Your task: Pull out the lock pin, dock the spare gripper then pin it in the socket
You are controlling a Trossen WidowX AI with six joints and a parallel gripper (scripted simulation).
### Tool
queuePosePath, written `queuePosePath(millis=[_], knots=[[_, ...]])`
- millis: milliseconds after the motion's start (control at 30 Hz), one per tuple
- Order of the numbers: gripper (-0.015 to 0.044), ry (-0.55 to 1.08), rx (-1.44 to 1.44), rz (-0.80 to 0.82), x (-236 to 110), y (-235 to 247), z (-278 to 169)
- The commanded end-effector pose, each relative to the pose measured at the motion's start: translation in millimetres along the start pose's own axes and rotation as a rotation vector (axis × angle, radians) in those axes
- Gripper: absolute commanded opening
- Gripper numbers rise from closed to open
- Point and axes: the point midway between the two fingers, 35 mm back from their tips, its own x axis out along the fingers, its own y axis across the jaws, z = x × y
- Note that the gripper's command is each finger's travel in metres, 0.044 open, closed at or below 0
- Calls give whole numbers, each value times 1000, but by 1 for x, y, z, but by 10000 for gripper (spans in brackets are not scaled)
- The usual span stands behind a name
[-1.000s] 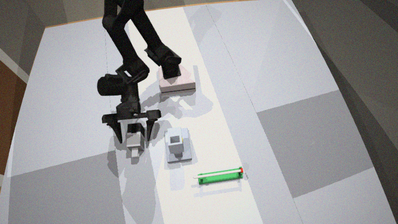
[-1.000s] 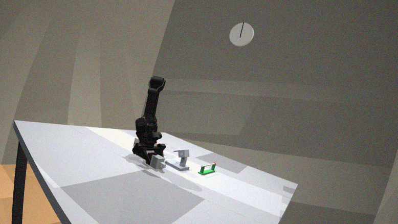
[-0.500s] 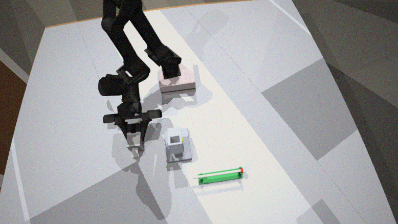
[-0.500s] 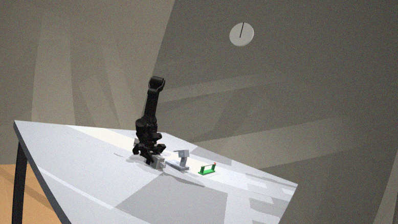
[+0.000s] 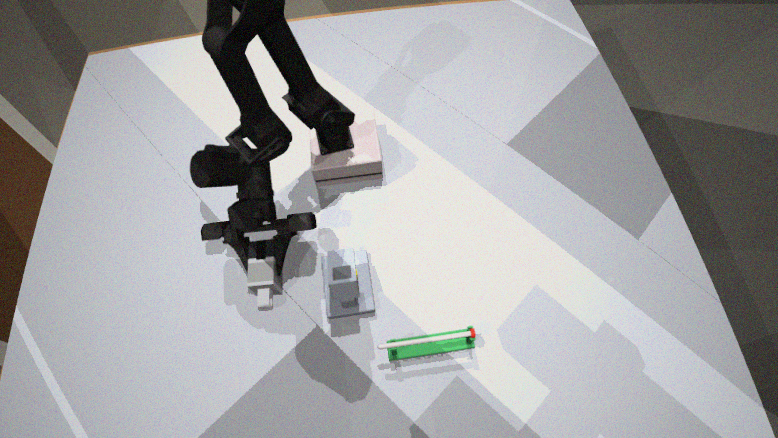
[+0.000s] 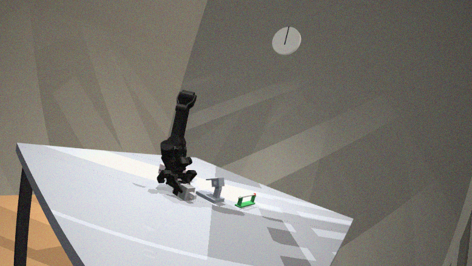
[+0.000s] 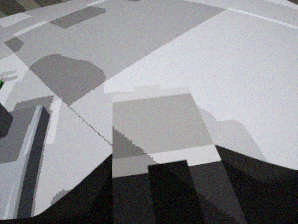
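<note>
- Top view: tool [image 5: 262, 267] points down at the desk [image 5: 489, 228] and is closed on the spare gripper [image 5: 261, 278], its dark fingers [image 5: 283, 260] against both sides of the light grey block. The block's small pale spigot [image 5: 264, 298] sticks out past the fingertips toward the near edge of the desk.
- Just beside it, to the right in this view, stands the grey mount [image 5: 348, 284] on its flat base plate, with the square socket [image 5: 341, 273] showing open from above. The spare gripper and the mount are near each other but apart.
- Farther right and nearer the camera lies the lock pin [image 5: 427, 338], a pale rod with a red head, resting along a green cradle [image 5: 430, 348], well apart from the mount.
- A pinkish block [image 5: 348, 152] sits under the arm's base.
- Exterior view: arm [image 6: 179, 132] folds steeply down, and the tool [image 6: 178, 185] sits low over the desk [image 6: 99, 198] at the spare gripper [image 6: 188, 191]. The mount [image 6: 215, 189] and the green cradle [image 6: 246, 200] stand in a row to its right. A round pale disc [image 6: 286, 40] hangs on the wall behind.
- Wrist view: spare gripper [image 7: 156, 125] fills the middle as a grey slab, with dark tool parts crowding the lower frame. The fingertips themselves are hard to make out here.
</note>
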Motion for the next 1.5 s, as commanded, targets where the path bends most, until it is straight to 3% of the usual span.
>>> queuePosePath(millis=[0,1467], knots=[[0,-12,-15,-6,-1,-6,10],[0,-14,-17,-7,-42,-8,86]])
